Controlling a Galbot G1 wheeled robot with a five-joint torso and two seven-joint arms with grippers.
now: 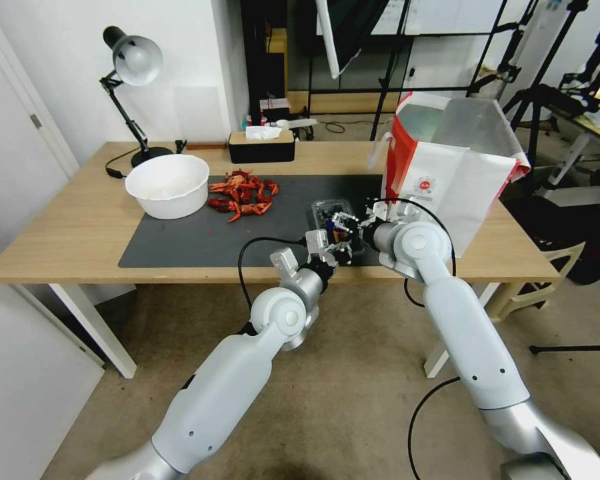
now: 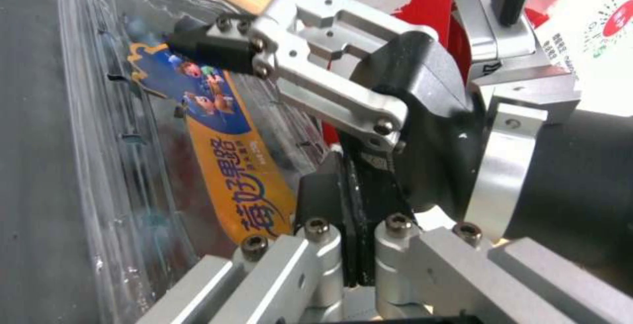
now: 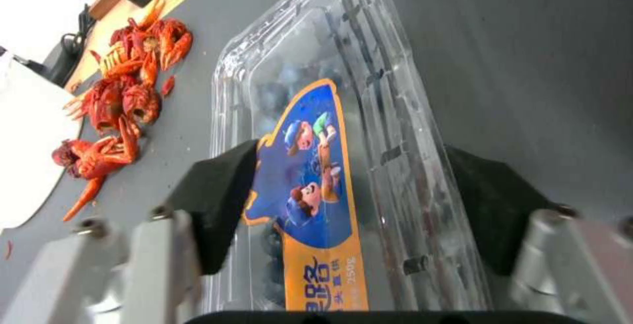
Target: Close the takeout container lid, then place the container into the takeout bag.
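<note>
The small clear plastic clamshell takeout container [image 1: 331,220] of dark blueberries lies on the dark grey rectangular mat [image 1: 180,237], just beside the foot of the large white paper takeout bag [image 1: 447,180] with red sides and silver lining. Its clear lid [image 3: 316,131], bearing a blue-and-orange label, lies down over the berry tray; whether the catch has snapped home cannot be told.

The right gripper [image 3: 343,215] straddles the container, black pads spread to either flank with the box between them and not yet pinched. The left gripper [image 2: 349,225] sits close on the side away from the bag, its black pads pressed together with nothing visibly between them, close against the right gripper's metal frame.

The likely risk is a crowded grasp: the two grippers stand so near that they could knock together. Thin plastic may buckle or skid from the pads if squeezed hard, and an unlatched lid could spring open and spill berries on the lift.

The bag stands open and upright, but its tall wall and white handles rise between the container and the opening, so a low carry could topple it.

Farther from the bag on the mat lie a heap of red crayfish [image 1: 241,195] and a round white bowl [image 1: 167,185], clear of the path.
</note>
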